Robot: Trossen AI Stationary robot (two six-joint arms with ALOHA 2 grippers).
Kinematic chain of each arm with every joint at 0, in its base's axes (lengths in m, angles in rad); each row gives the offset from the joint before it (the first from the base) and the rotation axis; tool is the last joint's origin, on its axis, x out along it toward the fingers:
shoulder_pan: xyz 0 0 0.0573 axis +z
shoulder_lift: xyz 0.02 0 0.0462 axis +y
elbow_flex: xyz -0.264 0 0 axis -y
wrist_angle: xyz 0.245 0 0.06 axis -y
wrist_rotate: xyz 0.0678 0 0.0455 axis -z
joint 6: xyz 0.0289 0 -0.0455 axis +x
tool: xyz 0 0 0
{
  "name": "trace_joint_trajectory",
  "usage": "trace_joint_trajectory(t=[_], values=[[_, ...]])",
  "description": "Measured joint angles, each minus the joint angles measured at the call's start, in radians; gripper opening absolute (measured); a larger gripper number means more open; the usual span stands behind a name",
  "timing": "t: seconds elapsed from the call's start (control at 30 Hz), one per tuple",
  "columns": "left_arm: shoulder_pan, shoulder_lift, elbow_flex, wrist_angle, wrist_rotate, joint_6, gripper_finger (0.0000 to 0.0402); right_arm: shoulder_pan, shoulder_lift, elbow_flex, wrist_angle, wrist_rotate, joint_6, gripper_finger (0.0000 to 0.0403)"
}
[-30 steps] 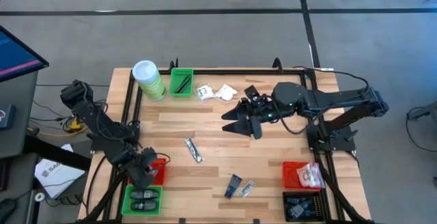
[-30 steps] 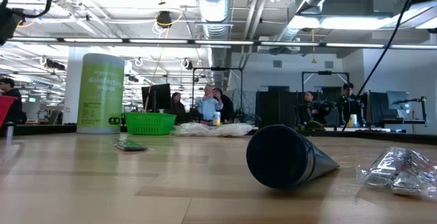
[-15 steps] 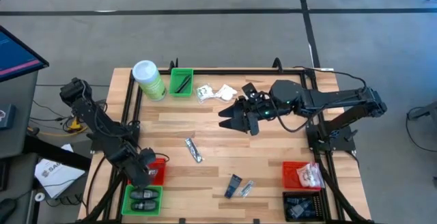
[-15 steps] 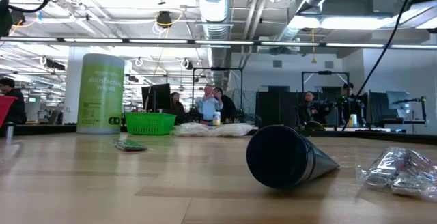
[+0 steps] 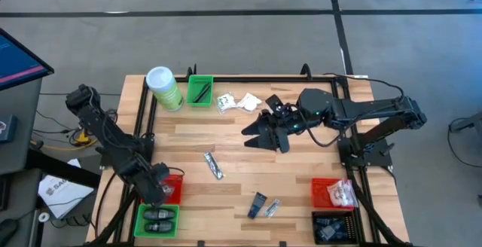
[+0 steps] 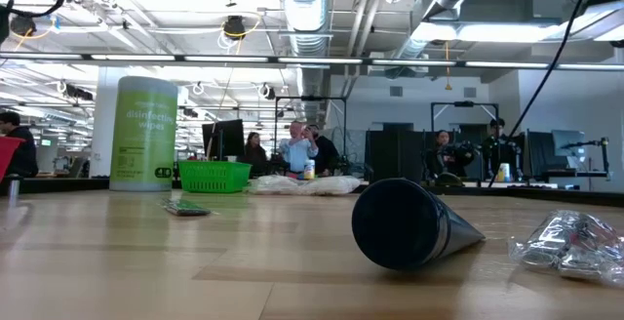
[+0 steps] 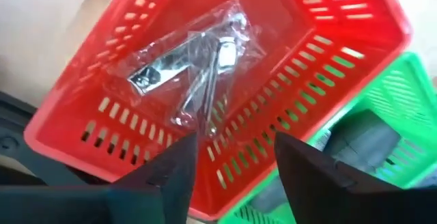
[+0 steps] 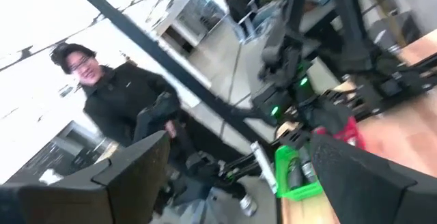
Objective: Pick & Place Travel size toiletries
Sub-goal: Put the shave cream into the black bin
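Toiletries lie scattered: a clear crinkly packet of silvery metal pieces (image 7: 194, 67) sits in the red bin (image 7: 355, 46) at the table's front-left corner, under the left gripper (image 7: 229, 166), whose fingers stand apart, empty. Bare wood surrounds the right gripper (image 5: 260, 134), spread wide mid-table beside white sachets (image 5: 239, 102). The green canister (image 6: 144, 133) reads "disinfecting wipes".

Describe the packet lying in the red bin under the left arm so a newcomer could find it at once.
Start at the wooden table's near left corner, where a red bin sits beside a green bin. Inside the red bin lies a clear crinkly packet holding shiny metal tools. It is the only thing visible there, while the green bin holds dark oval pieces.
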Motion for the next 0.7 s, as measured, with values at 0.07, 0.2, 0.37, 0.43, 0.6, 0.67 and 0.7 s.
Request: trace_joint_trajectory(t=[0.07,0.2,0.37,0.43,0.6,0.67,0.7], values=[[0.000,-0.020,0.000,0.003,0.001,-0.021,0.0194,-0.001,-0.002,0.000,-0.003,-0.055,-0.005,0.0343],[0.000,-0.075,0.000,0.016,-0.014,-0.079,0.0194,-0.014,-0.007,0.000,-0.003,-0.171,-0.006,0.0342],[0.000,-0.152,0.000,0.074,-0.103,-0.120,0.0184,-0.035,-0.007,0.000,-0.004,-0.291,0.024,0.0335],[0.000,-0.180,0.000,0.092,-0.145,-0.132,0.0178,-0.037,-0.007,0.000,-0.007,-0.321,0.029,0.0330],[0.001,-0.228,0.000,0.145,-0.252,-0.138,0.0158,-0.036,-0.007,0.000,-0.023,-0.355,0.054,0.0307],[0.001,-0.244,0.000,0.180,-0.288,-0.137,0.0148,-0.037,-0.007,0.000,-0.045,-0.368,0.065,0.0289],[0.001,-0.249,0.000,0.206,-0.312,-0.133,0.0143,-0.037,-0.007,0.000,-0.061,-0.371,0.065,0.0279]])
